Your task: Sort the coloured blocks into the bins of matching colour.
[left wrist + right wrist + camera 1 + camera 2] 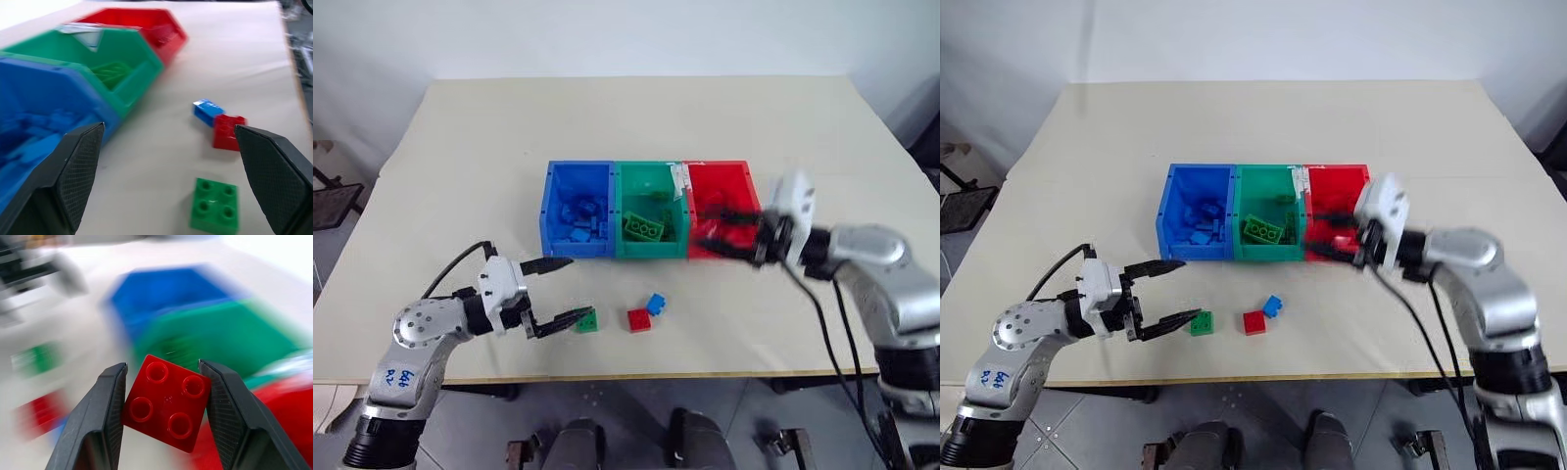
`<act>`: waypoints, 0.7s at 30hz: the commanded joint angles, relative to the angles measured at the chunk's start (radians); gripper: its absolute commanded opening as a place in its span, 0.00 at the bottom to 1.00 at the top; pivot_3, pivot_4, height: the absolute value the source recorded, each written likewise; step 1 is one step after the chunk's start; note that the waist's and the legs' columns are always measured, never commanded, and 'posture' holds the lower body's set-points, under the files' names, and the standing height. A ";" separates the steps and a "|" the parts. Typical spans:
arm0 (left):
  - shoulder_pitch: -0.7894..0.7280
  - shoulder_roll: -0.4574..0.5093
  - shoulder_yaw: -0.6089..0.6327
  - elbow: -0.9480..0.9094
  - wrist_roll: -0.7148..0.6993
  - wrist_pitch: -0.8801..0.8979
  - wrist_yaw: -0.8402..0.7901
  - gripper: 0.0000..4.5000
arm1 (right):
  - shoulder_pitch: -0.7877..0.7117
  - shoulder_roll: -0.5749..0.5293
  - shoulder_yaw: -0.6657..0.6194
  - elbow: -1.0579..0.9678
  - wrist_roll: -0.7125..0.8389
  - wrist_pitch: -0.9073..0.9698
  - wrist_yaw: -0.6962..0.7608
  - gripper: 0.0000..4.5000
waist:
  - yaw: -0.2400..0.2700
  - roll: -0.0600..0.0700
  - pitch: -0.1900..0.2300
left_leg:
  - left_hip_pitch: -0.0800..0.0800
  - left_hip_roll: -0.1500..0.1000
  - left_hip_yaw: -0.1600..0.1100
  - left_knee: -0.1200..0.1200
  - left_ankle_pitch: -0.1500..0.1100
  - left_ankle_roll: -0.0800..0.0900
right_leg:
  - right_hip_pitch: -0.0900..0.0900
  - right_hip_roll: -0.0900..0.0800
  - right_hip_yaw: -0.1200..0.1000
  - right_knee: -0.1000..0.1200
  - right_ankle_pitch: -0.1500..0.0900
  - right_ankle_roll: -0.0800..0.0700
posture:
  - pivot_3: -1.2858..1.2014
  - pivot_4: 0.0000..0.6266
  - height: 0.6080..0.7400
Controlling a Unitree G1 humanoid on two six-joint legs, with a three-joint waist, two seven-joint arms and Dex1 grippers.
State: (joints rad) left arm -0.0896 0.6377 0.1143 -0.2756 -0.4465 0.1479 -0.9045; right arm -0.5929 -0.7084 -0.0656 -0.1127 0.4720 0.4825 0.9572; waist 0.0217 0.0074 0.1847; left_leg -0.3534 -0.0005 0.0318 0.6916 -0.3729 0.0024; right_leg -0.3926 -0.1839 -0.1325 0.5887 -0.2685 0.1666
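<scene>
Head view: the right claw (717,235), clamped on a small red studded plastic brick (167,403), hangs over the red square plastic bin (744,181), at three o'clock in the row.

Left wrist view: the left claw (168,181) gapes around a green studded brick (215,205) on the cream tabletop (607,127).

Right wrist view: the red brick sits askew, pinched. Next, probably, release over red.

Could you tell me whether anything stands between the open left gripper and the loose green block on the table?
Nothing visible does. The left gripper is open, and the green block lies on bare table ahead of its fingers. The red block and blue block lie beyond it, not between.
</scene>
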 commanded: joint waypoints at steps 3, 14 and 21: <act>-0.005 -0.008 0.025 -0.024 -0.004 -0.004 0.028 1.00 | -0.185 0.072 0.069 0.332 -0.142 -0.106 -0.048 0.66 | -0.011 0.000 0.000 | 0.000 0.000 0.002 0.000 -0.001 0.001 | 0.000 0.000 0.001 -0.002 0.000 0.000 | 0.52 0.24 1.00; 0.020 0.000 0.050 -0.070 -0.017 0.007 0.054 1.00 | -0.108 0.065 0.009 0.324 -0.091 -0.278 0.127 0.99 | -0.022 0.000 0.000 | -0.001 0.001 0.001 -0.002 -0.001 0.001 | -0.002 0.000 -0.001 0.000 0.001 0.001 | 0.52 0.24 1.00; 0.011 0.084 0.063 -0.003 -0.023 -0.001 -0.075 1.00 | 0.278 -0.058 -0.171 -0.008 0.074 -0.207 0.220 0.99 | -0.008 0.000 0.000 | -0.001 0.000 0.002 0.000 -0.002 0.001 | -0.002 0.000 -0.001 -0.001 0.001 0.001 | 0.52 0.24 1.00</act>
State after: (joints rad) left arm -0.0716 0.7019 0.1561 -0.2880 -0.4473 0.1656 -0.9368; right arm -0.3564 -0.7492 -0.1650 -0.0177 0.4773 0.2846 1.1496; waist 0.0134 0.0076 0.1847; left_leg -0.3545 -0.0001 0.0341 0.6914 -0.3746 0.0034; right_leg -0.3941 -0.1838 -0.1328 0.5874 -0.2678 0.1680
